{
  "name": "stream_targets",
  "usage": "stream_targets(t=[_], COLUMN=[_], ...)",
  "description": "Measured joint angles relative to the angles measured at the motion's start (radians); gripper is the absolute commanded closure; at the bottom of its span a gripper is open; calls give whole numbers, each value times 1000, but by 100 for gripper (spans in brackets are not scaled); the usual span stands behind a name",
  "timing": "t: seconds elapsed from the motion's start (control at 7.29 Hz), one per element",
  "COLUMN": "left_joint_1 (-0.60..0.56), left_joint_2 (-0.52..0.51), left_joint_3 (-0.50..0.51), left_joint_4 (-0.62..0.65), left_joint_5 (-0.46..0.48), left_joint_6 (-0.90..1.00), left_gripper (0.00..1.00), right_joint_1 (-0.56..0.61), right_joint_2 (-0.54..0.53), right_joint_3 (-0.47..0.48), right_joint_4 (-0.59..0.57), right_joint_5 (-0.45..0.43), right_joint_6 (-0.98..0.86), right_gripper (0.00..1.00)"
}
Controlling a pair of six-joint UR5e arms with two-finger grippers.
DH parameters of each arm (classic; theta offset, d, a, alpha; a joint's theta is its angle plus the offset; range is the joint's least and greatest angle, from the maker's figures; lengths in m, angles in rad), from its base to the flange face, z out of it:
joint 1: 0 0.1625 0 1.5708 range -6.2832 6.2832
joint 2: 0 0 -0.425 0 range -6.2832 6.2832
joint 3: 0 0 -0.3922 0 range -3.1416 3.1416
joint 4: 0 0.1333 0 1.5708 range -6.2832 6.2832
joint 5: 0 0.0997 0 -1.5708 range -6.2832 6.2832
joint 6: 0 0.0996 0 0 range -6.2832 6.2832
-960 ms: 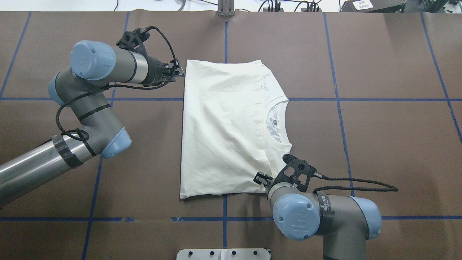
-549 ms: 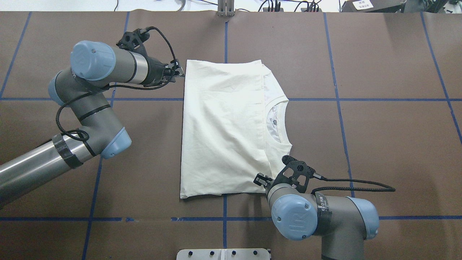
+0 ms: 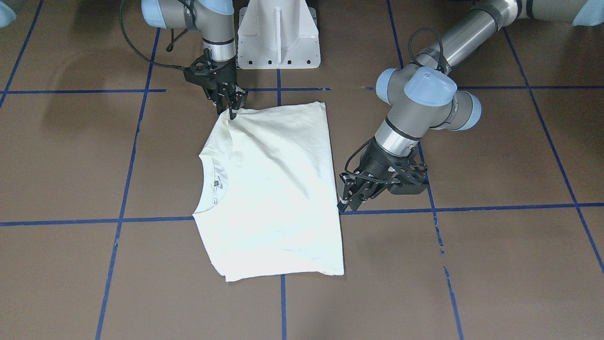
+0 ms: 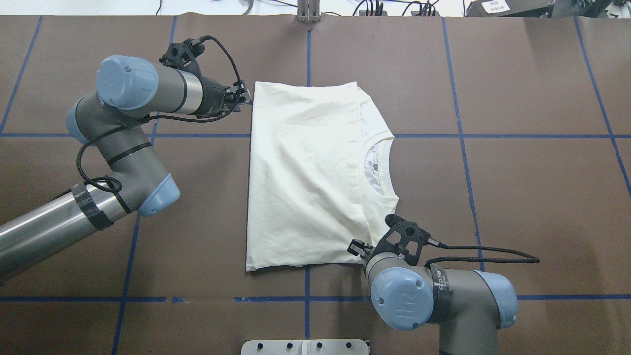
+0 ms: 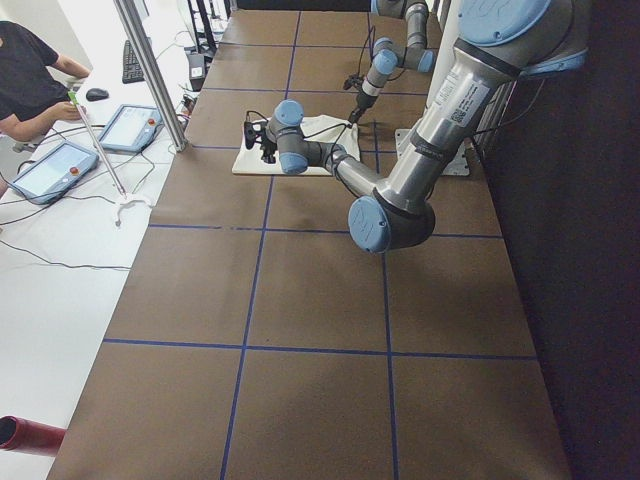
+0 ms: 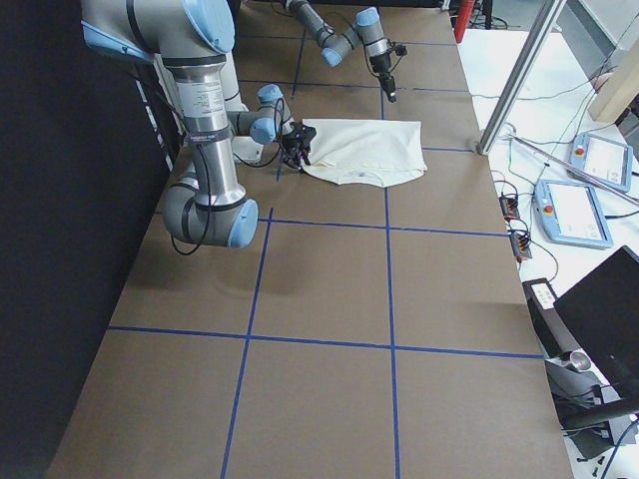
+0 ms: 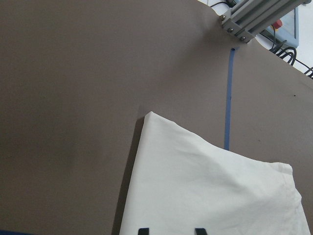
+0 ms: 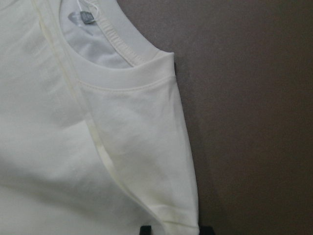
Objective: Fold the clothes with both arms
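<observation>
- The bench (image 4: 517, 207) is the biggest thing. It has a brown cover, divided by blue tape lines (image 4: 493, 135) into large squares. The shirt lies in its middle part.
- The left arm (image 4: 123, 148) comes in from the robot's left and bends toward the shirt's far corner on that side. The right arm (image 4: 443, 296) comes from the robot's side of the bench, and its wrist points down at the shirt's shoulder corner.
- The T-shirt (image 4: 305, 172) lies flat on the bench, folded to almost a rectangle, with a plain cream side up. The hem end is toward the robot's left and the neck opening (image 4: 382, 170) is toward its right. A folded layer covers most of the body, and its edge runs just beside the neck opening.
- The white pedestal (image 3: 278, 33) stands at the robot's edge of the bench, between the two arms and apart from the shirt.
- The left hand (image 4: 242, 98) is raised at the hem edge, near the far corner. In the wrist view its fingertips (image 7: 143, 230) stand apart with cloth showing between them. This hand is open and grips nothing.
- The right hand (image 3: 231, 112) is at the shoulder corner nearest the robot. Its fingertips (image 8: 145, 229) also stand apart, one on each side of the shoulder edge, so it has not closed on the cloth. I cannot tell whether the tips touch the cloth.
- A small grey label (image 4: 375, 166) sits inside the neck opening.
</observation>
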Motion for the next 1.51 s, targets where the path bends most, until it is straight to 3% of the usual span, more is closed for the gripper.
stream_targets(t=[0.55,0.82,0.96,1.23,1.51], left_joint_1=[0,1,18,116,272], left_joint_2=[0,6,30,169,327], left_joint_3=[-1,-29,-103,-364,-538], left_joint_4=[0,13,61,186,224], left_joint_5=[0,-3,-3,16,115], left_joint_6=[-19,-30,-61,-158,-269], left_gripper=[58,58,57,53,51], right_joint_1=[-3,-1,1,3,5], right_joint_2=[6,3,0,-5,-6], right_joint_3=[10,58,82,104,109], right_joint_4=[1,-2,-4,-4,-3], right_joint_5=[4,20,30,39,41], right_joint_6=[-1,-3,-4,-6,-7], right_gripper=[100,100,100,100,100])
